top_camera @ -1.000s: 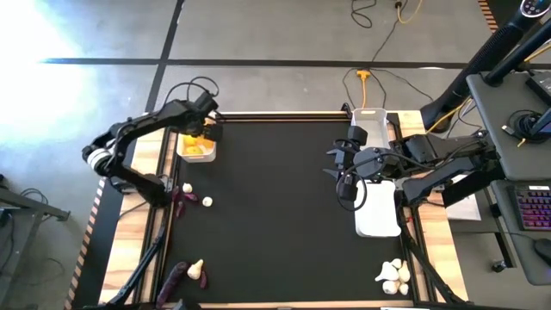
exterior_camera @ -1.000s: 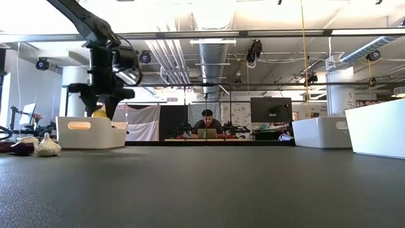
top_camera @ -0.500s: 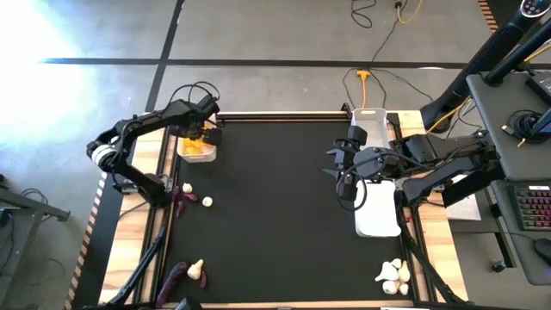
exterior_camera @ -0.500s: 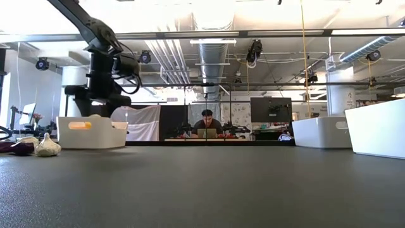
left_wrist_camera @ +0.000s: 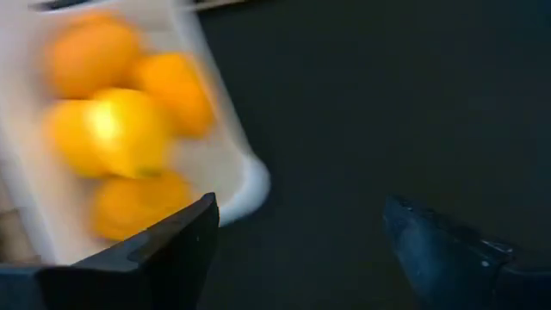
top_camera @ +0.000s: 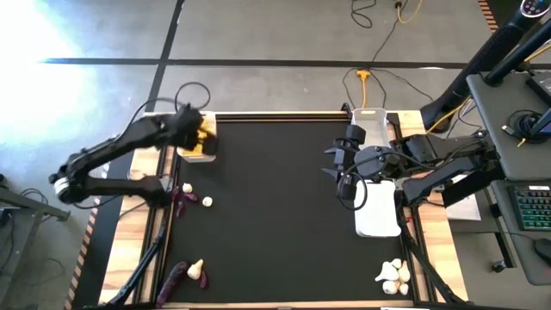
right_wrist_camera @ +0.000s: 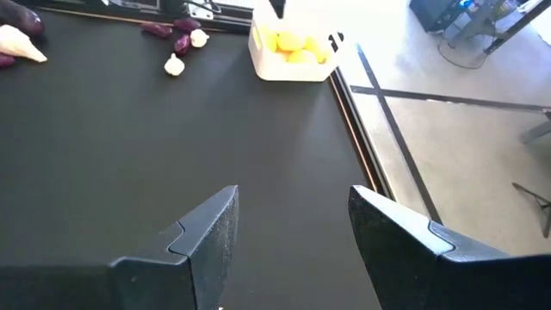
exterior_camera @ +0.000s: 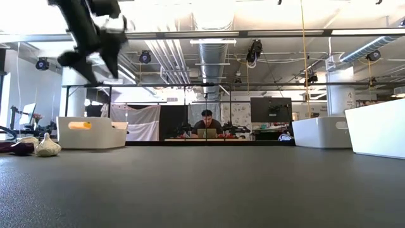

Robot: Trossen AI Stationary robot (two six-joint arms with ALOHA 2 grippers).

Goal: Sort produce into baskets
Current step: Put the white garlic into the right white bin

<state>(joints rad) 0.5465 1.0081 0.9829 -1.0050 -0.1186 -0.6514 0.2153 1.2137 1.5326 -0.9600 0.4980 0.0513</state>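
Observation:
A white bin [top_camera: 203,148] at the table's far left holds several yellow and orange fruits [left_wrist_camera: 120,129]; it also shows in the right wrist view [right_wrist_camera: 293,52] and the low view [exterior_camera: 88,132]. My left gripper [top_camera: 200,134] hangs open and empty well above this bin [exterior_camera: 93,63], its fingers spread wide in the left wrist view [left_wrist_camera: 297,232]. My right gripper [top_camera: 332,165] waits open and empty [right_wrist_camera: 293,232] beside the right bins. Garlic bulbs [top_camera: 207,201] and a purple eggplant piece [top_camera: 181,200] lie on the mat near the left edge.
Two empty white bins stand at the right, one at the far edge [top_camera: 372,119] and one nearer [top_camera: 379,207]. A garlic bulb [top_camera: 196,269] and an eggplant piece [top_camera: 175,275] lie at the near left, a garlic cluster [top_camera: 393,275] at the near right. A person sits beyond the table [exterior_camera: 206,123].
My left gripper, with a yellow fruit at its fingers a second ago, went down to the far-left bin, then rose high above it and drew back toward the table's left edge. No fruit shows at its fingers now.

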